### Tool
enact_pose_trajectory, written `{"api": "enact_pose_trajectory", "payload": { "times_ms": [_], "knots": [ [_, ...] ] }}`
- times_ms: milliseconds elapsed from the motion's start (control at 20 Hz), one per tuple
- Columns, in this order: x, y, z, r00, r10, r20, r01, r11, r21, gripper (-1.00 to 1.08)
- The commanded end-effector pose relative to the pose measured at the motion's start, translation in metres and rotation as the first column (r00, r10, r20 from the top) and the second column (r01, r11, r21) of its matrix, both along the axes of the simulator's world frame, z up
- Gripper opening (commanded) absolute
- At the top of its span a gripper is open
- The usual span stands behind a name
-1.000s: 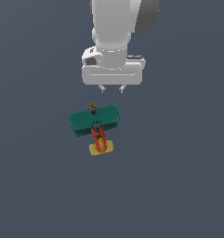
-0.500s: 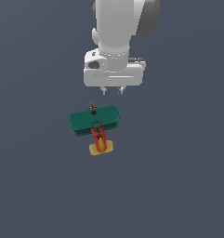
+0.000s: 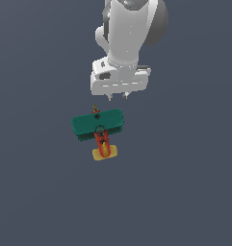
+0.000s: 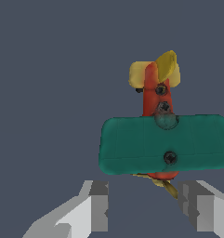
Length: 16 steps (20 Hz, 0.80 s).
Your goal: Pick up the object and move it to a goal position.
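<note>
In the exterior view, the toy airplane (image 3: pixel 98 129) is seen lying flat on the dark grey surface (image 3: pixel 35 192), its teal wings spread crosswise and its yellow tail pointing toward the bottom of the view. The pincer (image 3: pixel 118 96) hangs above the surface just beyond the plane's propeller end — apart from it, not touching.

In the wrist view, the pincer (image 4: pixel 146 209) is shown spread open, nothing held between its two fingers (image 4: pixel 98 207). The airplane (image 4: pixel 165 142) lies just ahead of the fingertips — propeller nearest them.
</note>
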<state>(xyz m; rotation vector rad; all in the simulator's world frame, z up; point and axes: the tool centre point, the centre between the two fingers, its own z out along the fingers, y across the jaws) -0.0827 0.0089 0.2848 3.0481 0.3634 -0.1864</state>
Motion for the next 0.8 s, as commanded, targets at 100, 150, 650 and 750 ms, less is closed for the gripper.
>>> {"api": "enact_pose_trajectory", "payload": {
  "times_ms": [100,150,650,750],
  "knots": [
    [-0.005,0.002,-0.01,0.994,0.103,-0.045,-0.104,0.994,-0.025,0.28],
    [-0.006,0.002,-0.013,0.99,0.126,-0.056,-0.128,0.991,-0.03,0.28],
    [-0.018,0.004,-0.034,0.925,0.339,-0.17,-0.353,0.934,-0.056,0.28],
    [-0.02,0.004,-0.037,0.905,0.379,-0.195,-0.396,0.917,-0.057,0.28]
  ]
}}
